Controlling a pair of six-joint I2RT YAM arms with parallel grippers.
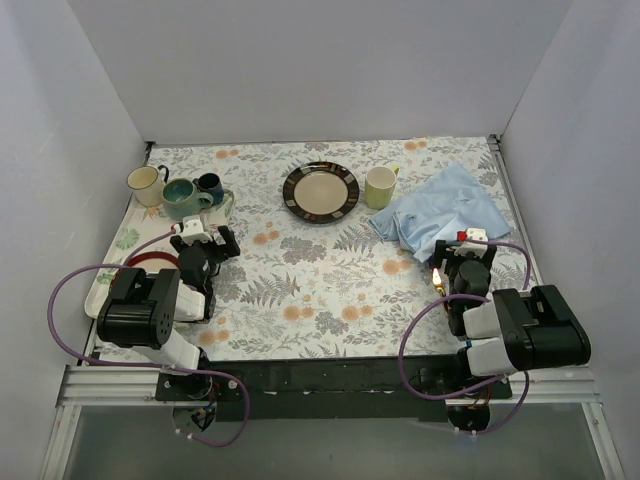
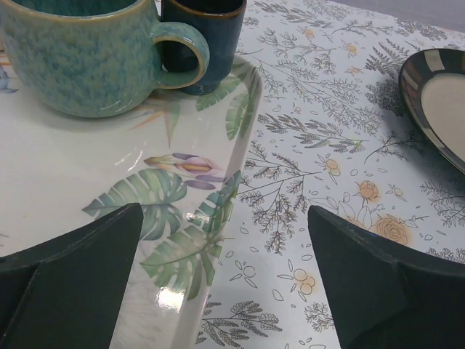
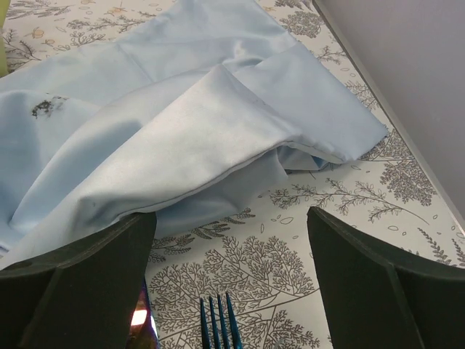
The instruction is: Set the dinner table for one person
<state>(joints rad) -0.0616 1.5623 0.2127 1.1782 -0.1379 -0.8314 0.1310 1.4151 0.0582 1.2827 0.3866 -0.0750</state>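
The dinner table [image 1: 330,280] is covered in white cloth with fern leaves and orange flowers. A dark-rimmed plate [image 1: 320,192] sits at the back middle, with a yellow-green mug [image 1: 380,186] to its right. A crumpled light-blue cloth [image 1: 440,212] lies at the right, also in the right wrist view [image 3: 167,131]. My left gripper [image 2: 225,291] is open and empty over the edge of a floral tray [image 2: 87,174]. My right gripper [image 3: 229,283] is open just before the cloth. Blue fork tines [image 3: 216,323] and an iridescent utensil tip [image 3: 142,323] lie below it.
On the tray [image 1: 120,245] stand a cream mug [image 1: 146,182], a teal mug [image 1: 184,198] [image 2: 87,51] and a dark blue cup [image 1: 210,184] [image 2: 203,40]. A red-rimmed plate [image 1: 148,262] lies partly under my left arm. White walls close in three sides.
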